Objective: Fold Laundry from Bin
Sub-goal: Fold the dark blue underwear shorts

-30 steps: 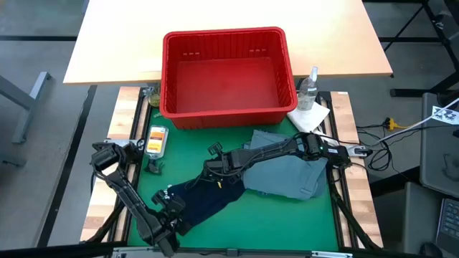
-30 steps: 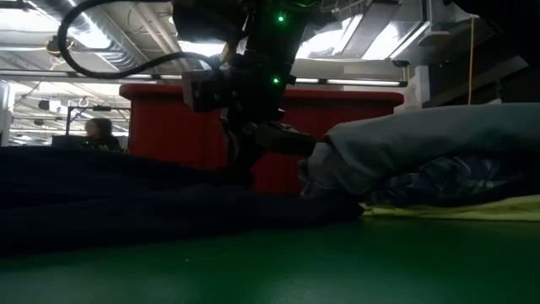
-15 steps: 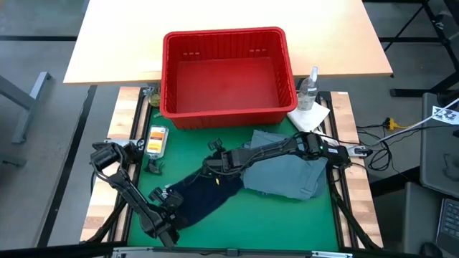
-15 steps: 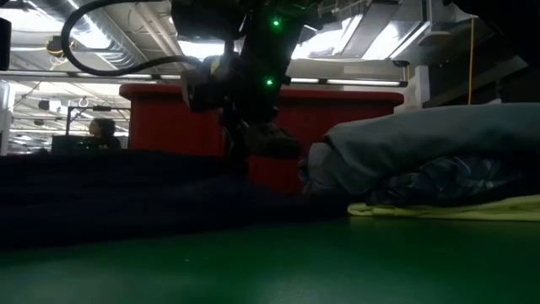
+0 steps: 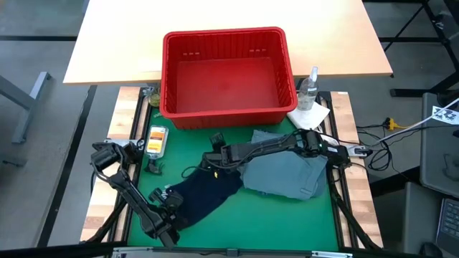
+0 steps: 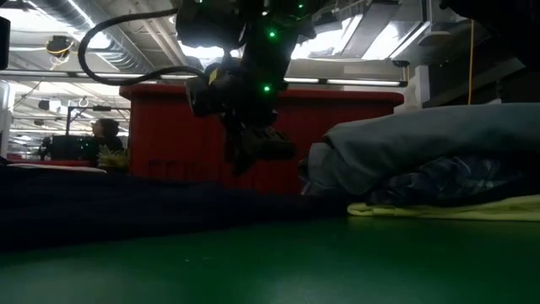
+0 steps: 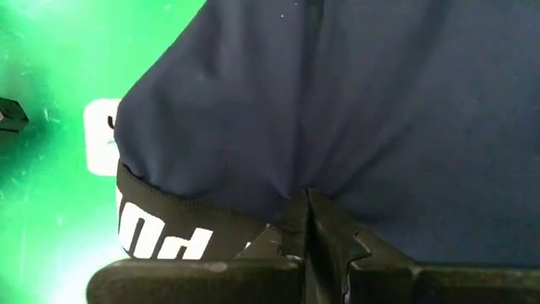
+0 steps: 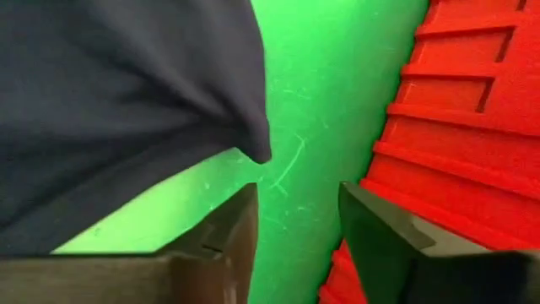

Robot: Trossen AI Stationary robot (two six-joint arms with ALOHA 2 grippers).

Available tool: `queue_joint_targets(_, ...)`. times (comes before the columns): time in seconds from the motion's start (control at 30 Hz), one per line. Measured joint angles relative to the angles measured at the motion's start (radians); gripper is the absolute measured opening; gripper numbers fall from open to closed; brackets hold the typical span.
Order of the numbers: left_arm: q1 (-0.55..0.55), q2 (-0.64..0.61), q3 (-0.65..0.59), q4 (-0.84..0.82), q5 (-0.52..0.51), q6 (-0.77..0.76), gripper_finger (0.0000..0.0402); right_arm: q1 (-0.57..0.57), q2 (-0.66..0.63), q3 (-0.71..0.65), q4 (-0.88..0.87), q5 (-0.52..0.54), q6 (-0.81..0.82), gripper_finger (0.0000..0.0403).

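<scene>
We judged the task nearly done: the red bin (image 5: 228, 72) stood empty at the far side, and a folded stack (image 5: 283, 172) lay on the right. Only the navy garment (image 5: 201, 197) remained unfolded, our left gripper (image 5: 166, 203) pinching its near-left hem, our right gripper (image 5: 214, 153) spread, empty, beside its far edge.

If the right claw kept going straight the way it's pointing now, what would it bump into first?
Probably the green mat: the open right claw points down at bare mat between the dark navy garment and the red bin. Depth is hard to judge.
</scene>
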Motion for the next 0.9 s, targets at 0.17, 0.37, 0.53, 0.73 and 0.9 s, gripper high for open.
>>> queue_joint_targets(0.17,0.0,-0.002,0.085,-0.107,0.014,0.001,0.0,0.003,0.0,0.057,-0.099,-0.067,0.036,0.0187)
queue_joint_targets(0.37,0.0,-0.002,0.189,-0.173,0.003,0.049,0.0,0.024,-0.002,0.152,-0.189,-0.404,0.164,0.0188)
queue_joint_targets(0.53,-0.01,-0.003,0.26,-0.171,-0.004,0.146,0.0,0.068,-0.002,0.166,-0.192,-0.595,0.169,0.0189)
queue_joint_targets(0.73,-0.031,-0.005,0.325,-0.113,-0.001,0.28,0.0,0.172,-0.002,0.166,-0.196,-0.614,0.072,0.0189)
queue_joint_targets(0.9,-0.032,-0.006,0.323,-0.003,0.017,0.336,0.0001,0.247,0.005,0.166,-0.192,-0.523,0.003,0.0189)
